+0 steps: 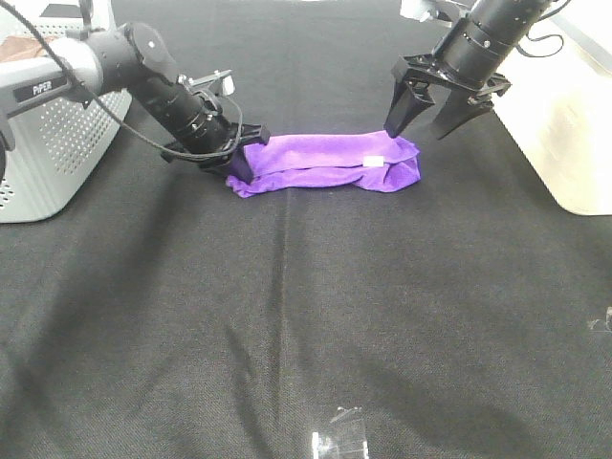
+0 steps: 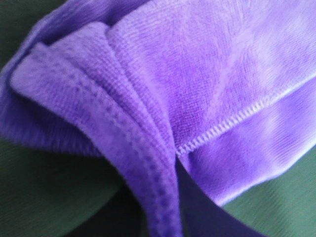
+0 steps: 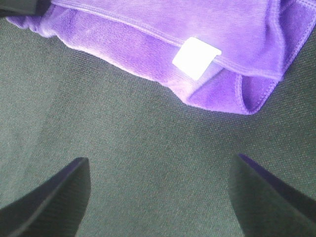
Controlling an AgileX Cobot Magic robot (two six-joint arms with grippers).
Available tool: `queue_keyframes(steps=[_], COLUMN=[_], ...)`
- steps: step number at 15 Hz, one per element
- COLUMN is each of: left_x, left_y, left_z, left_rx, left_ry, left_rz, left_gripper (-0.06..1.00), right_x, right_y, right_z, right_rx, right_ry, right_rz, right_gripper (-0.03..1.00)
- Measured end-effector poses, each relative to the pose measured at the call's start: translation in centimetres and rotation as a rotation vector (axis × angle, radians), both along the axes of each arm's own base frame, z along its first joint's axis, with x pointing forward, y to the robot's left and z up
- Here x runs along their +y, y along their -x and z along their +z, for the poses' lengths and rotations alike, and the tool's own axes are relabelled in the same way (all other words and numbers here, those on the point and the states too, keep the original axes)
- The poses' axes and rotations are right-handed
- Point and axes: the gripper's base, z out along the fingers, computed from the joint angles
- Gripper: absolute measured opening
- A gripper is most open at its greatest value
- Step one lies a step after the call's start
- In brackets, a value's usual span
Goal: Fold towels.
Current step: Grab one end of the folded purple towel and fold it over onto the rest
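**Towel clamped at one end**

The black cloth tabletop (image 1: 306,316) carries a purple plush towel (image 1: 325,164), folded into a long strip between the two pincers. The left arm (image 1: 124,57), lettered "PiPER", slants low, and its left pincer (image 1: 239,161) is clamped on the towel end nearest it. The right pincer (image 1: 415,134) hangs tilted, jaws spread apart, just above the opposite end, close to a small white sewn label (image 3: 195,58).
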Motion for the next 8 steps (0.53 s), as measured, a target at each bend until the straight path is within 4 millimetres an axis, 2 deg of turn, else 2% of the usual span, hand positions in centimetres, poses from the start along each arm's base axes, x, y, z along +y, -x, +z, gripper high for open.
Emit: queue_keyframes(steps=[2, 5, 8], left_x=[0.2, 1.4, 1.7], left_y=[0.0, -0.5, -1.0], left_z=[0.6, 4.1, 6.5], left_rx=[-0.010, -0.060, -0.145], left_ry=[-0.050, -0.220, -0.255], left_rz=[-0.031, -0.088, -0.083], left_gripper=[0.03, 0.03, 0.03], right_x=[0.0, 0.0, 0.1], right_y=[0.0, 0.1, 0.1], right_z=[0.0, 0.0, 0.0], right_rx=[0.005, 0.008, 0.013], right_ry=[0.000, 0.001, -0.008], right_rz=[0.002, 0.004, 0.004], right_gripper=[0.76, 0.76, 0.76])
